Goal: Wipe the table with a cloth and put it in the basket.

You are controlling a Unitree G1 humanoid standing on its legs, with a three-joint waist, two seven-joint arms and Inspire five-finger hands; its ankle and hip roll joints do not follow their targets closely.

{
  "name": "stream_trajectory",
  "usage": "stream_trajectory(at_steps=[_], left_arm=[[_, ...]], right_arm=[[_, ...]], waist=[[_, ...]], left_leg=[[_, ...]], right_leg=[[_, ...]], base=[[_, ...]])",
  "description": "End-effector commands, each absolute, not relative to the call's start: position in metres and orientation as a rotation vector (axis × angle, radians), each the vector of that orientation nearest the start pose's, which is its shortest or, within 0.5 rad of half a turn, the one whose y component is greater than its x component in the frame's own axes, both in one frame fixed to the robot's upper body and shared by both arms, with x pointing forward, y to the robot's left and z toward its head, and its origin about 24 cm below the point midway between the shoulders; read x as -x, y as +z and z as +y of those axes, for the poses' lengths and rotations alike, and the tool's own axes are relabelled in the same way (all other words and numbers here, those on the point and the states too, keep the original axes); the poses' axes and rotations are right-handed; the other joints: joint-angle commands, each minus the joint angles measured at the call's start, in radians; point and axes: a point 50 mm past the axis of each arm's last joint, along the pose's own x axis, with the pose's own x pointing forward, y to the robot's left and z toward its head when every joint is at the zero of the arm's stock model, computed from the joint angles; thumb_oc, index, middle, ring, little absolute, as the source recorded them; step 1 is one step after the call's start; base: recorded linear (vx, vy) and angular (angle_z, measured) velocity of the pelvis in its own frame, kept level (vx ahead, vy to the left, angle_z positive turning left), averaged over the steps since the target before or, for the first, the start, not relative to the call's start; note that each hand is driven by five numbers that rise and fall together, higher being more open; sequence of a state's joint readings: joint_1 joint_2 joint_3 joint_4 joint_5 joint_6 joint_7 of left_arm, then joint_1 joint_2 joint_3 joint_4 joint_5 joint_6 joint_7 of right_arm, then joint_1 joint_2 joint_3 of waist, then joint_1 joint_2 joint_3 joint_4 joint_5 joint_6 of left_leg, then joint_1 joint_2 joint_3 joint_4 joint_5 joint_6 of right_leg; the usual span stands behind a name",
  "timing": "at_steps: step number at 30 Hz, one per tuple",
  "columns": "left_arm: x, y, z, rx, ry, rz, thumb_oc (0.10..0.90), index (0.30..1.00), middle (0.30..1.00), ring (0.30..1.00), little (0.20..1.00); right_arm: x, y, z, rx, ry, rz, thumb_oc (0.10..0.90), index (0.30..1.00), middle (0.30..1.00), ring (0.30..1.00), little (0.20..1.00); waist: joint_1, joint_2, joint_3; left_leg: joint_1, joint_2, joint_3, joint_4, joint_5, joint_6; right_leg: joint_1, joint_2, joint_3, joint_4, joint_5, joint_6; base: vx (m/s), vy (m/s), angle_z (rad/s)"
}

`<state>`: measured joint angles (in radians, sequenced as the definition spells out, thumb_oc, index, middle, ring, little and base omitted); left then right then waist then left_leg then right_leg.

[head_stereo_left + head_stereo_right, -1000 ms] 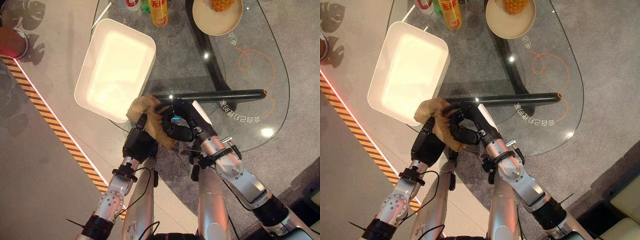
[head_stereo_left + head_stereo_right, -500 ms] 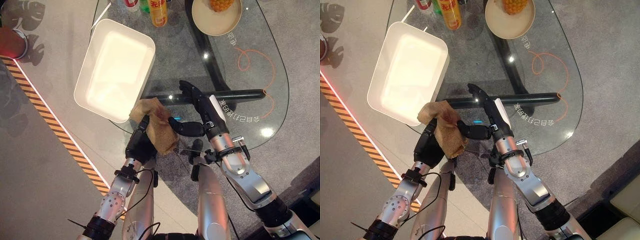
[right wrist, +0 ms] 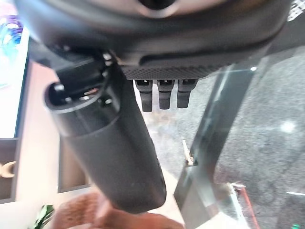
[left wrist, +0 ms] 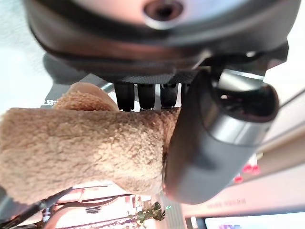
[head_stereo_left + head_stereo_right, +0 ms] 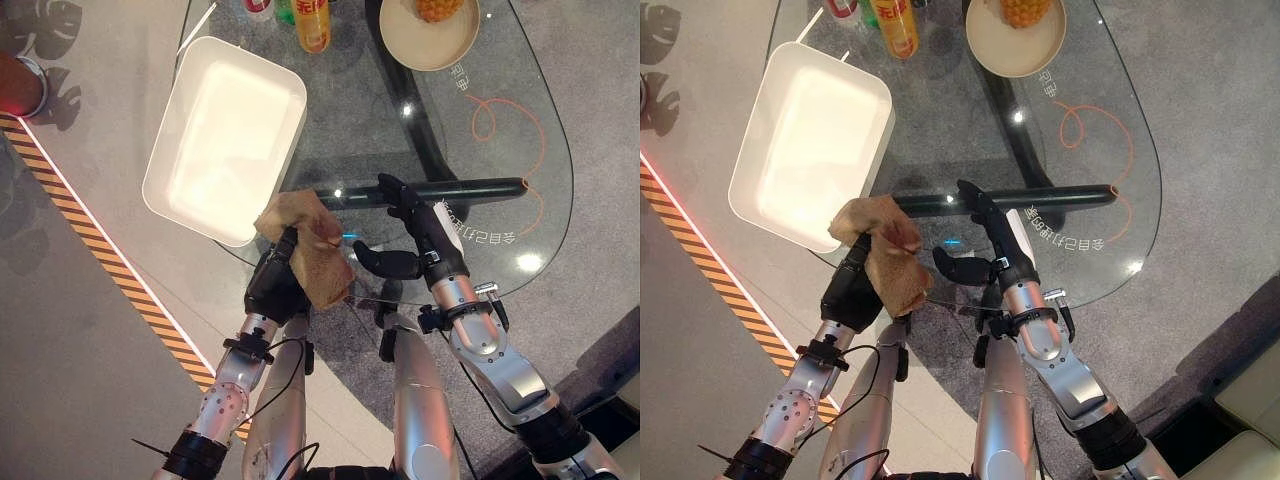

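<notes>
My left hand (image 5: 270, 288) is shut on a tan fluffy cloth (image 5: 312, 248) at the near edge of the glass table (image 5: 520, 130). The left wrist view shows the cloth (image 4: 81, 143) pinched between the thumb (image 4: 209, 143) and the fingers. My right hand (image 5: 418, 228) stands open just right of the cloth, over the glass, fingers straight and thumb pointing toward the cloth. The right wrist view shows its thumb (image 3: 109, 148) spread from the fingers, holding nothing. The white rectangular basket (image 5: 297, 118) stands on the table's left part, just beyond the cloth.
A bowl of yellow fruit (image 5: 430, 35) and bottles (image 5: 312, 20) stand at the far edge. A black bar (image 5: 480, 187) runs under the glass past the right hand. Striped tape (image 5: 100, 250) crosses the floor at the left, near a red object (image 5: 18, 85).
The right hand has let go of the cloth, opened, and drawn away to the right. The left hand keeps the cloth bunched in its grip at the table's near edge.
</notes>
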<state>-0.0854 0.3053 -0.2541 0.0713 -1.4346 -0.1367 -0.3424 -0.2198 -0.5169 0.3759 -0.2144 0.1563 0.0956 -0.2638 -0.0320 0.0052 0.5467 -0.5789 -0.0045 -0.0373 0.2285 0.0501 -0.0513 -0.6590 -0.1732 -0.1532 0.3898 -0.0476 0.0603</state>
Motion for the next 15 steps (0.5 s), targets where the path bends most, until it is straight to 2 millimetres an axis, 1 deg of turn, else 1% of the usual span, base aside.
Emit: stream_trajectory(at_steps=[1, 2, 5, 7, 10, 12, 13, 15], left_arm=[[-0.252, 0.125, 0.160, 0.987, -0.606, -0.512, 0.100, 0.300, 0.300, 0.300, 0.200], [-0.252, 0.126, 0.161, 0.977, -0.599, -0.523, 0.100, 0.300, 0.300, 0.300, 0.200], [-0.254, 0.139, 0.176, 0.871, -0.516, -0.599, 0.100, 0.300, 0.300, 0.300, 0.200], [-0.254, 0.144, 0.182, 0.827, -0.476, -0.626, 0.100, 0.300, 0.300, 0.300, 0.200], [-0.258, 0.153, 0.198, 0.729, -0.344, -0.685, 0.100, 0.300, 0.300, 0.300, 0.200], [-0.261, 0.157, 0.202, 0.661, -0.293, -0.695, 0.100, 0.300, 0.300, 0.300, 0.200], [-0.261, 0.157, 0.202, 0.661, -0.293, -0.695, 0.100, 0.300, 0.300, 0.300, 0.200], [-0.264, 0.164, 0.205, 0.540, -0.228, -0.712, 0.100, 0.300, 0.300, 0.300, 0.200]], right_arm=[[-0.261, 0.136, -0.138, 0.339, 0.224, -0.345, 0.800, 0.900, 0.900, 0.900, 0.900], [-0.261, 0.135, -0.138, 0.340, 0.224, -0.334, 0.800, 0.900, 0.900, 0.900, 0.900], [-0.261, 0.123, -0.141, 0.354, 0.227, -0.269, 0.800, 0.900, 0.900, 0.900, 0.900], [-0.261, 0.119, -0.143, 0.360, 0.227, -0.246, 0.800, 0.900, 0.900, 0.900, 0.900], [-0.261, 0.109, -0.146, 0.375, 0.230, -0.189, 0.800, 0.900, 0.900, 0.900, 0.900], [-0.263, 0.105, -0.145, 0.386, 0.238, -0.164, 0.800, 0.900, 0.900, 0.900, 0.900], [-0.263, 0.105, -0.145, 0.386, 0.238, -0.164, 0.800, 0.900, 0.900, 0.900, 0.900], [-0.264, 0.101, -0.145, 0.411, 0.259, -0.128, 0.800, 0.900, 0.900, 0.900, 0.900]], waist=[[0.004, 0.002, -0.027], [0.004, 0.003, -0.027], [0.000, 0.010, -0.027], [0.000, 0.013, -0.027], [-0.003, 0.020, -0.027], [-0.004, 0.021, -0.027], [-0.004, 0.021, -0.027], [-0.007, 0.024, -0.027]], left_leg=[[-0.010, -0.060, 0.133, 0.068, -0.063, 0.061], [-0.010, -0.060, 0.133, 0.069, -0.063, 0.061], [-0.014, -0.061, 0.134, 0.072, -0.060, 0.058], [-0.018, -0.061, 0.135, 0.075, -0.060, 0.057], [-0.029, -0.063, 0.135, 0.086, -0.061, 0.055], [-0.036, -0.065, 0.135, 0.091, -0.061, 0.055], [-0.036, -0.065, 0.135, 0.091, -0.061, 0.055], [-0.053, -0.066, 0.136, 0.105, -0.061, 0.054]], right_leg=[[0.054, 0.113, 0.045, -0.127, 0.072, 0.000], [0.054, 0.112, 0.045, -0.126, 0.072, -0.001], [0.049, 0.112, 0.051, -0.120, 0.068, -0.004], [0.045, 0.111, 0.054, -0.115, 0.066, -0.006], [0.030, 0.110, 0.064, -0.099, 0.059, -0.010], [0.022, 0.111, 0.069, -0.093, 0.057, -0.011], [0.022, 0.111, 0.069, -0.093, 0.056, -0.011], [0.006, 0.110, 0.077, -0.081, 0.055, -0.013]], base=[[0.02, 0.065, -0.03], [0.01, 0.064, -0.05], [0.02, 0.075, -0.05], [0.02, 0.073, -0.10], [0.03, 0.104, -0.08], [0.02, 0.079, -0.03], [0.02, 0.065, -0.06], [0.03, 0.082, -0.06]])
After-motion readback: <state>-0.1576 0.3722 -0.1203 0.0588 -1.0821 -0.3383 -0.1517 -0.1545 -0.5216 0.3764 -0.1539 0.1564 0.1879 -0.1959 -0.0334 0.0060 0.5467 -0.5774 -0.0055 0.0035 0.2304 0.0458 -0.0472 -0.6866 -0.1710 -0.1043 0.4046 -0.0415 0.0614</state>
